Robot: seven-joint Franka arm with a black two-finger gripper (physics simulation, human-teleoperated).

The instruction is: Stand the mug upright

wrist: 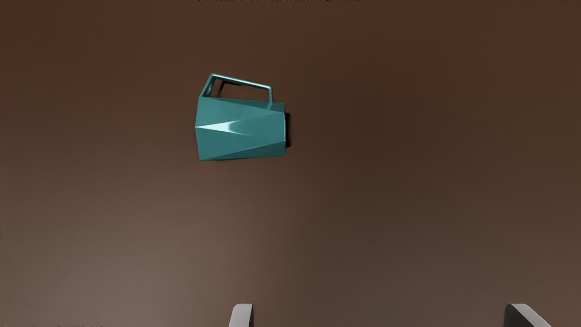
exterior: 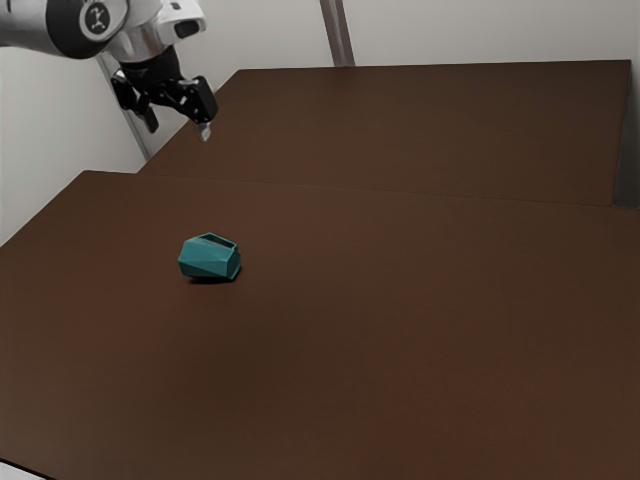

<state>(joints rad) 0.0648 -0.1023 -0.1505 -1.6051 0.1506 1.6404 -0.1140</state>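
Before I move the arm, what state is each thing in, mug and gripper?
Mug: lying on its side on the table, not upright, not held.
Gripper: open, raised above the table, nothing between its fingers.
Table: bearing the mug.

One mug (wrist: 240, 136) with one handle (wrist: 243, 81), one table (exterior: 350, 350), and one robot arm (exterior: 25, 22), my own, ending in one gripper (exterior: 178, 130) with two fingers (wrist: 241, 315), make up my full count at the scene, where I tally a single example of every kind but the fingers, a pair.
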